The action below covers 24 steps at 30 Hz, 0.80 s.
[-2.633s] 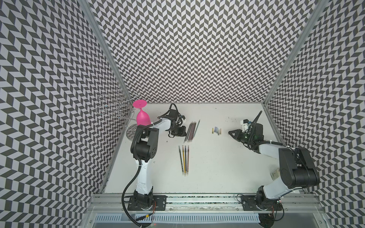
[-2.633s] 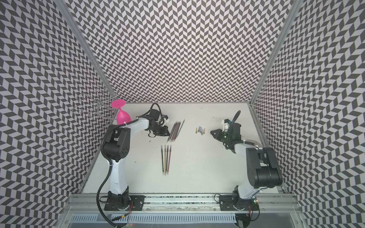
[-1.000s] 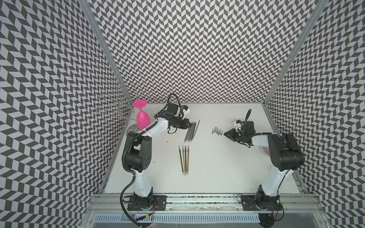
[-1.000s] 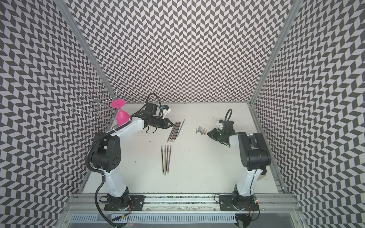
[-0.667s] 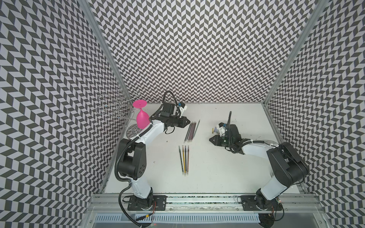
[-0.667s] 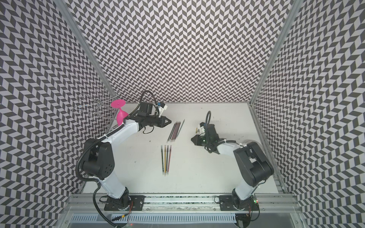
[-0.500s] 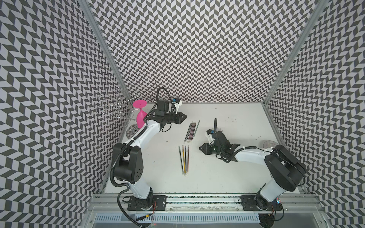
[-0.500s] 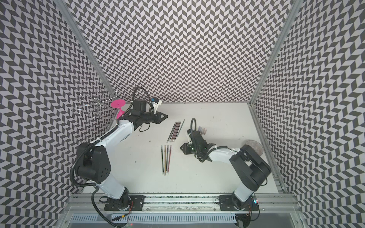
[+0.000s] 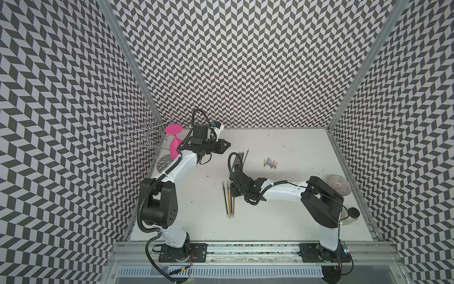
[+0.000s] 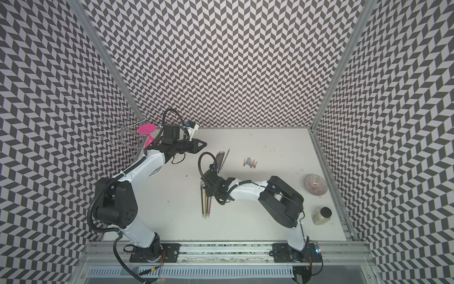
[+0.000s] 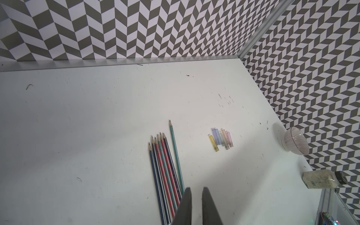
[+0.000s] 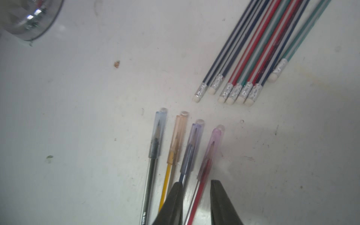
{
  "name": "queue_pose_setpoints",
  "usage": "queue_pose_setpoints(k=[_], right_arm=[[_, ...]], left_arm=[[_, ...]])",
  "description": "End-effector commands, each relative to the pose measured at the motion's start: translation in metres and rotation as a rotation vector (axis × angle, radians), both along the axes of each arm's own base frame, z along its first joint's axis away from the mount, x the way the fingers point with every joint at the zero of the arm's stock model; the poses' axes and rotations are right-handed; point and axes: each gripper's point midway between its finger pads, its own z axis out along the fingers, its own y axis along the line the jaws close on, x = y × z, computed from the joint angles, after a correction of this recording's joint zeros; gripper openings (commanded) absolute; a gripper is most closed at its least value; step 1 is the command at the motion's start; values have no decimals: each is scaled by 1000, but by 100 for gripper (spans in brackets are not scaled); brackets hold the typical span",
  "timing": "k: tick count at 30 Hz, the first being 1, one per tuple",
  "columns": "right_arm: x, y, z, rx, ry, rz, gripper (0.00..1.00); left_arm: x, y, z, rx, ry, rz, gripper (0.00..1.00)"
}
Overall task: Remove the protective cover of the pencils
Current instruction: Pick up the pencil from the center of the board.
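Four pencils (image 12: 194, 194) with clear tinted protective covers lie side by side mid-table in both top views (image 9: 229, 206) (image 10: 205, 206). The covers are grey-blue (image 12: 157, 134), orange, purple and pink (image 12: 211, 152). My right gripper (image 12: 196, 184) hangs low over them (image 9: 233, 190), open, its jaws straddling the red pencil without touching it. Several bare pencils (image 11: 165, 165) (image 12: 263, 44) (image 9: 239, 157) lie farther back. Loose covers (image 11: 221, 139) (image 9: 270, 162) lie to their right. My left gripper (image 11: 196, 190) hovers back-left of the bare pencils (image 9: 227, 145), its jaws a slit apart and empty.
A pink goblet (image 9: 175, 145) and a wire rack (image 9: 145, 132) stand at the back-left corner, the rack's metal base (image 12: 29, 17) nearby. A striped bowl (image 9: 339, 184) (image 11: 296, 142) and a jar (image 9: 348, 216) (image 11: 321, 179) sit along the right edge.
My right arm swung from beside the loose covers leftward to the capped pencils, and its jaws opened. My left arm lifted up and back from the bare pencils.
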Motion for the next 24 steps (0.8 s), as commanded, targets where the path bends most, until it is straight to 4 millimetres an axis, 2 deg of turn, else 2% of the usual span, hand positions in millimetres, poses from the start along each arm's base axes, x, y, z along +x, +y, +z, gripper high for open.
queue_pose_setpoints(k=[1, 11, 15, 20, 24], right_arm=[[7, -4, -4, -54, -17, -43, 27], [11, -2, -18, -93, -7, -49, 27], [10, -7, -21, -104, -4, -58, 25], [8, -22, -32, -148, -1, -81, 21], [4, -41, -36, -158, -3, -95, 11]], left_arm=[[0, 1, 8, -21, -23, -3, 14], [0, 1, 6, -22, -17, -5, 14], [0, 1, 5, -24, -13, -7, 13], [0, 1, 6, -28, -15, -9, 13], [-1, 0, 8, -30, -27, -5, 15]])
